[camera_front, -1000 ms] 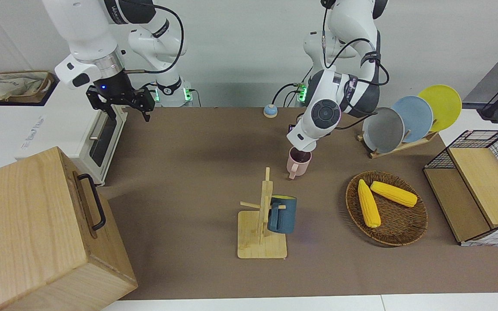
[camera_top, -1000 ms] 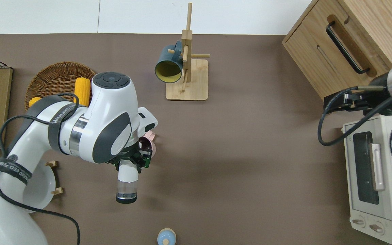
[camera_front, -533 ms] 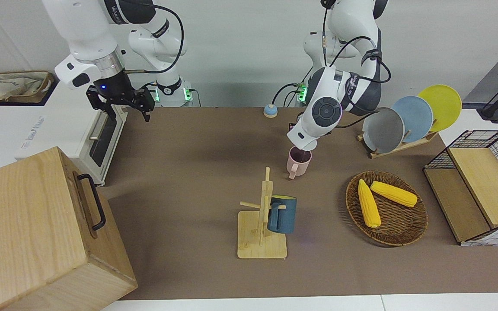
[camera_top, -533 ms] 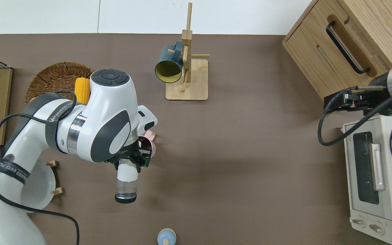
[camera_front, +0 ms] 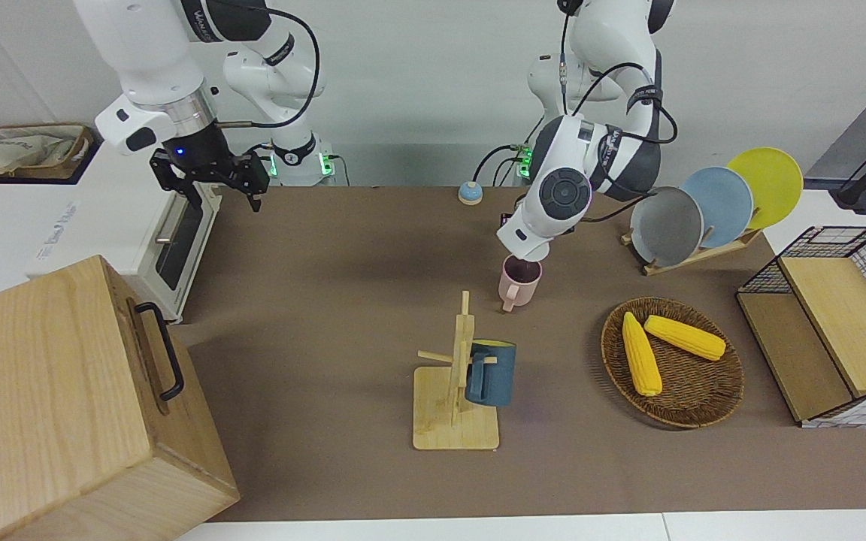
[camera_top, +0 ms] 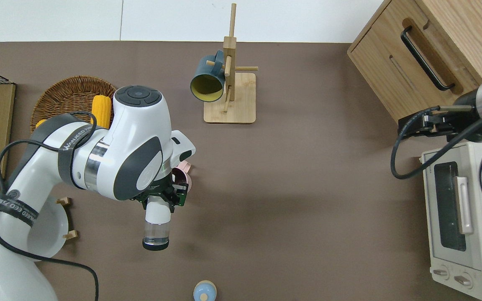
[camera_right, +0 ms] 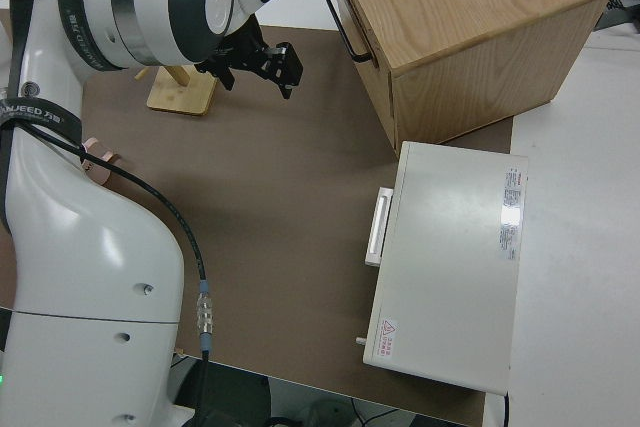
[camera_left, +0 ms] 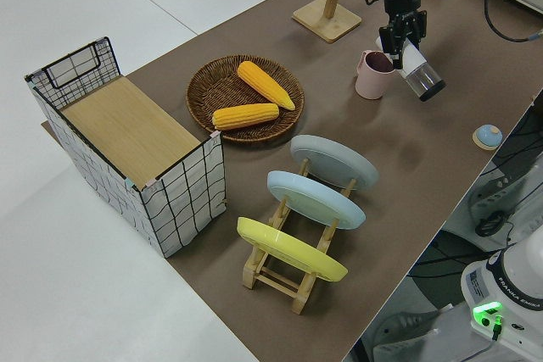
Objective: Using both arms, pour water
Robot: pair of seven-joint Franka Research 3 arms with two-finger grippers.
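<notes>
Left gripper (camera_left: 404, 33) is clamped on a bottle (camera_top: 156, 225), a clear body with a white neck end, tipped well over so its neck end sits at the rim of the pink cup (camera_left: 373, 75); the capped base points toward the robots. Since a second ago the left arm has barely moved: the wrist shifted slightly and the bottle stayed at about the same tilt over the cup. Judged: the pour is being held, not yet ended. No stream is visible, and the water level in the cup cannot be told.

Right gripper (camera_front: 224, 186) hangs near the toaster oven (camera_top: 458, 217), unchanged; its fingers stand apart, holding nothing. Parked.

Cup stands on the brown table cover (camera_top: 299, 175), nearer to the robots than the mug stand (camera_top: 229, 96) with its blue mug (camera_top: 207, 79).

Room: open table toward the right arm's end of the cup. The basket (camera_front: 704, 406) with corn lies toward the left arm's end; the plate rack (camera_left: 293, 270) is near the left arm's elbow. A small blue knob (camera_top: 204, 291) sits nearer to the robots than the bottle. Righting the bottle should need only wrist rotation, with little sideways travel.
</notes>
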